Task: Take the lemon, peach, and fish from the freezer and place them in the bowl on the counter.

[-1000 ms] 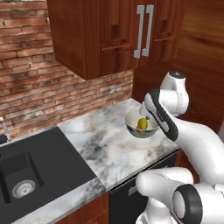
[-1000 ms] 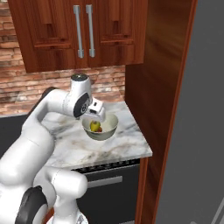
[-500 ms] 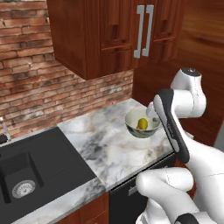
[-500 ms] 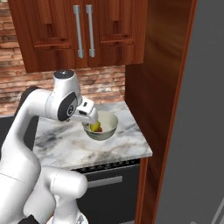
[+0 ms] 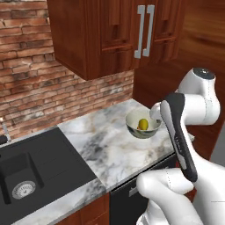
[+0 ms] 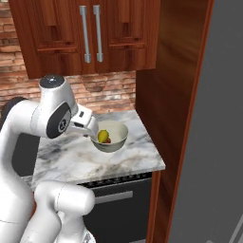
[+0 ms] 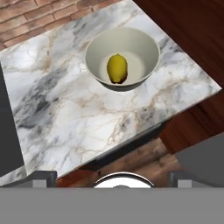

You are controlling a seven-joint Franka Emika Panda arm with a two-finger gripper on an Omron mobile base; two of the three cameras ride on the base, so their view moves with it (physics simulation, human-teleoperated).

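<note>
The pale bowl [image 7: 94, 46] stands on the marble counter [image 7: 65, 109] near its right end. In it lies the yellow lemon [image 7: 117, 68], and a sliver of the red peach [image 6: 108, 140] shows beside it. My gripper [image 7: 113, 177] hangs above and short of the bowl, open, its fingertips [image 7: 43, 177] wide apart with nothing between them. From the right base view the hand [image 6: 85, 124] sits just left of the bowl [image 6: 114, 142]. The freezer [image 6: 213, 142] is the grey panel at the far right. The fish is out of view.
A black sink [image 5: 22, 176] is set into the counter's left part, under a brick wall. Dark wooden upper cabinets [image 5: 114, 35] hang above the counter. A tall wooden panel [image 6: 166, 95] stands between counter and freezer. A dark appliance front [image 6: 114, 194] sits under the counter.
The hand has drawn back and up from over the bowl toward the base, the elbow swinging outward. The jaws stay open. Bowl and fruit have not moved.
</note>
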